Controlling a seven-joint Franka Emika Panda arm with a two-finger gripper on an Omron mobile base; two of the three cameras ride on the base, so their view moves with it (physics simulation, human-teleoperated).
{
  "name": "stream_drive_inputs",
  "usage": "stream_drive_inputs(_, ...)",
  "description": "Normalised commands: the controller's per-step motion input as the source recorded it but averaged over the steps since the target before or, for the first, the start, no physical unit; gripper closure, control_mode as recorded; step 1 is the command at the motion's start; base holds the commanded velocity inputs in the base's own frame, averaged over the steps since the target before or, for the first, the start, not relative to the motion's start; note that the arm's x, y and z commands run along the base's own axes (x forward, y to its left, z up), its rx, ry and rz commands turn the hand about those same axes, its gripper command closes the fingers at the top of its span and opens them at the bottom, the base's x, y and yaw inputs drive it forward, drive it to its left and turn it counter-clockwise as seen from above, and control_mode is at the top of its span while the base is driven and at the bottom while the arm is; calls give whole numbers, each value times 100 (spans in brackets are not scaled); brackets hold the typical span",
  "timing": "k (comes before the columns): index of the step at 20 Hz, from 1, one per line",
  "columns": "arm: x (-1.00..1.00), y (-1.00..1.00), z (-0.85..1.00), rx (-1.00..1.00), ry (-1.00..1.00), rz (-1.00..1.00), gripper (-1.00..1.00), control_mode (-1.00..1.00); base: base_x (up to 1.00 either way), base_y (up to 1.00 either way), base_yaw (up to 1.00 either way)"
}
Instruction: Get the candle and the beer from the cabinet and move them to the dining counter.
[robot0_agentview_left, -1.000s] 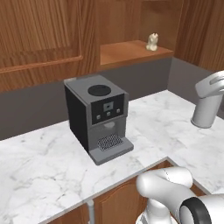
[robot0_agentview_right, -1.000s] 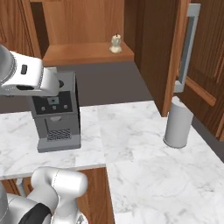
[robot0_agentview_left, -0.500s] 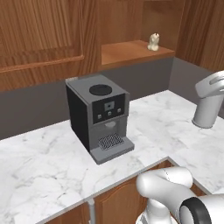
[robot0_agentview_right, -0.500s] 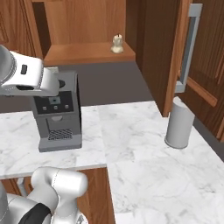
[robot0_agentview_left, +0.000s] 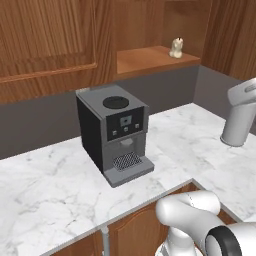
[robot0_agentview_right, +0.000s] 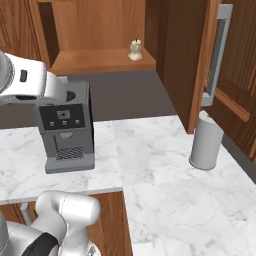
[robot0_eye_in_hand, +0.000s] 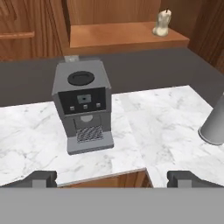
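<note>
Cream-beige, the candle (robot0_eye_in_hand: 162, 22) stands upright on the cabinet (robot0_eye_in_hand: 122, 35) shelf, far beyond my released, wide-spread fingers (robot0_eye_in_hand: 40, 178), to the right past the coffee machine (robot0_eye_in_hand: 83, 105) on the counter (robot0_eye_in_hand: 162, 118).

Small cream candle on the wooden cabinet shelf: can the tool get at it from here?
Probably yes. The small cream candle stands alone near the shelf's front edge, door swung aside, and the tool is open. The grey coffee machine sits lower and to one side, not in the path.
</note>
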Motion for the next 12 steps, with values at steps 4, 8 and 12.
stream_drive_inputs(4, 1, 0, 27, 0, -17, -9, -100, -100, 0, 0, 0)
stream_drive_inputs(8, 22, -2, 25, 0, -5, -23, -100, -100, 0, 0, 0)
stream_drive_inputs(12, 37, -18, 28, 2, 0, -25, -100, -100, 0, 0, 0)
